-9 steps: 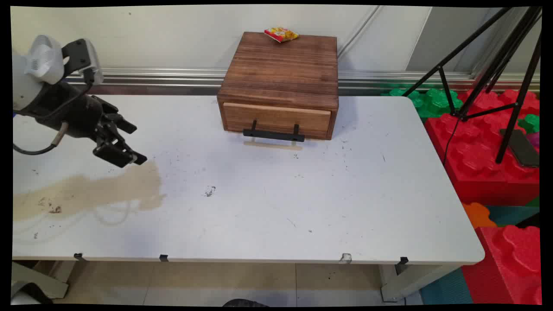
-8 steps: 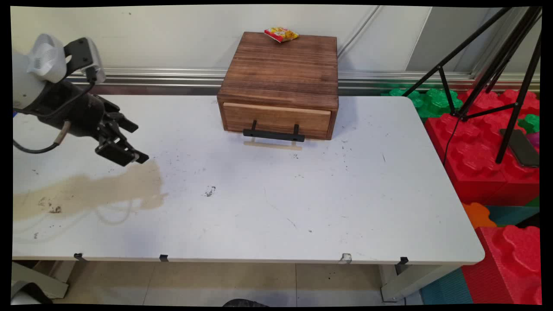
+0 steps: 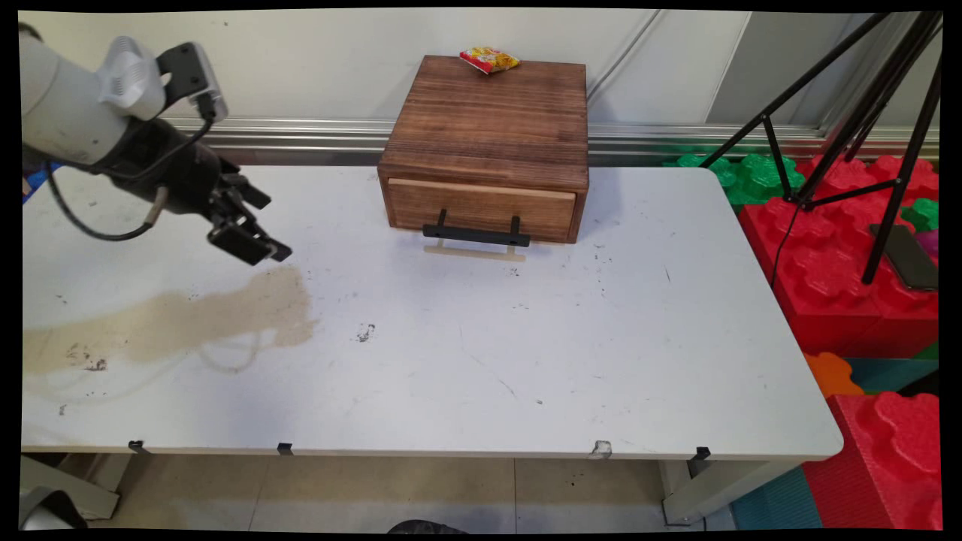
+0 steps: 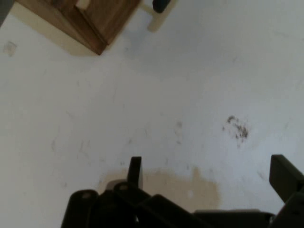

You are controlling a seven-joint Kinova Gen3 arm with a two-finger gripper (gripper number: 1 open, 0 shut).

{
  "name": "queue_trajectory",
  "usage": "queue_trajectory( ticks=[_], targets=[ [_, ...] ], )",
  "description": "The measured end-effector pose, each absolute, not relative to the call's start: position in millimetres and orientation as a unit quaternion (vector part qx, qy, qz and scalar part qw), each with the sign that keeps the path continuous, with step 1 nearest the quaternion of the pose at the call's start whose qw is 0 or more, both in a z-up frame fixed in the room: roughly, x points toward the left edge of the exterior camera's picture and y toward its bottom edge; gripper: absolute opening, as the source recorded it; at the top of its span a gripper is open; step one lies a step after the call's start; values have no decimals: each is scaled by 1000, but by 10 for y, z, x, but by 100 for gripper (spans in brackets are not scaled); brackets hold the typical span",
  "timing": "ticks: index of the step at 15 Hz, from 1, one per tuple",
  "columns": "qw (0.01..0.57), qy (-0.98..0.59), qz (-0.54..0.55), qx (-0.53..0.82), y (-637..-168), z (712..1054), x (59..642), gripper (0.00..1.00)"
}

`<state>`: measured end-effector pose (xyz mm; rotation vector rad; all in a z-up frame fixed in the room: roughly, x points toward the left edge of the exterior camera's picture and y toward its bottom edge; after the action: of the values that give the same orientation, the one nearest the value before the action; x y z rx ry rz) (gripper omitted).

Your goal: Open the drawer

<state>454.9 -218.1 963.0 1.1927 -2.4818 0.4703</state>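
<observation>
Main view: a white table [image 3: 526, 338] runs across the scene with a wall behind it. The arm enters from the upper left. Its black gripper [image 3: 264, 229] hangs above the table's left part, tilted down and to the right, touching nothing and holding nothing. Just below it on the tabletop lies the arm's wide brown shadow [image 3: 225, 315], the nearest thing to it. A wooden box [image 3: 488, 128] stands at the table's far edge, near the middle and well apart from the gripper, to its right. The box's drawer [image 3: 481, 209] faces the camera and looks shut, with a black handle [image 3: 476, 234] standing out low on its front. A small red and yellow packet [image 3: 488, 59] lies on the box's top, at its back edge. Beyond the table's right end stand a black tripod [image 3: 842, 128] and big red blocks [image 3: 849, 300].

Hand view: the gripper [image 4: 210, 168] rises from the bottom edge with its two fingers [image 4: 135, 168] spread wide and nothing between them. Bare table fills most of the picture. The shadow [image 4: 171, 183] shows between the fingers, below them on the table. A dark smudge [image 4: 237, 128] lies further out. A corner of the box [image 4: 80, 19] and one end of the handle [image 4: 159, 5] sit at the top edge.
</observation>
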Motion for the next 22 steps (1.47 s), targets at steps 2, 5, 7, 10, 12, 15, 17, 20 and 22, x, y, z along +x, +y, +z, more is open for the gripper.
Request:
queue_trajectory(
  ticks=[2,5,7,10,12,15,17,20,22],
  targets=[
    [174,-877,171,415,-2294,9643,4469,100],
    [177,-879,176,406,-2465,9646,4328,100],
    [178,-882,177,398,-2584,9635,4215,100],
    [178,-888,178,386,-2723,9608,4078,100],
    [178,-892,179,374,-2845,9568,3953,100],
    [179,-897,179,361,-3019,9482,3771,100],
    [179,-900,179,354,-3107,9430,3683,100],
    [180,-906,181,339,-3293,9306,3527,100],
    [181,-908,182,331,-3389,9237,3453,100]
  ],
)
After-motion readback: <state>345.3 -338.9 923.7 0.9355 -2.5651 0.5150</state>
